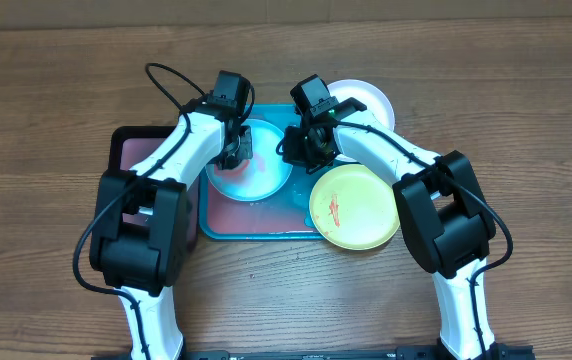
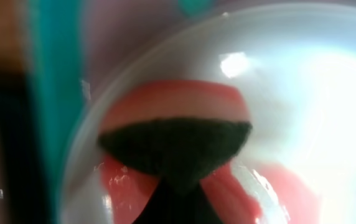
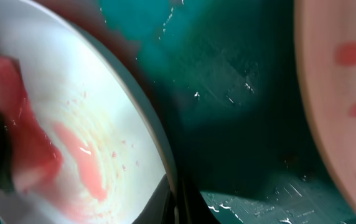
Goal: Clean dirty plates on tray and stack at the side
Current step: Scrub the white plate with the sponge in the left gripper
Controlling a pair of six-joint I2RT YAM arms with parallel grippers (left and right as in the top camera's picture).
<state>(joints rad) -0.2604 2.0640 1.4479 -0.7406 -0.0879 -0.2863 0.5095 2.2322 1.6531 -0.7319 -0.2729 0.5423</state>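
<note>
Black tray [image 1: 126, 150], far left, is half hidden under the left arm [image 1: 181, 150]. The left hand [image 1: 236, 152] clamps a blurred pink sponge [image 2: 175, 146] against the blue plate [image 1: 266, 175] in the teal tray [image 1: 256, 228]. The right hand [image 1: 299, 150] sits at that plate's right rim; its grip cannot be told. The yellow-green plate [image 1: 361, 215] overhangs the tray's right edge. The white plate [image 1: 371, 100], partly hidden, lies on open counter [image 1: 526, 120] beyond.

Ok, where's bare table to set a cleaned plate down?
Bare table right of the yellow-green plate and white plate, and left of the black tray. Crowded: the tray, holding the light blue plate with left end effector and right end effector over it.
</note>
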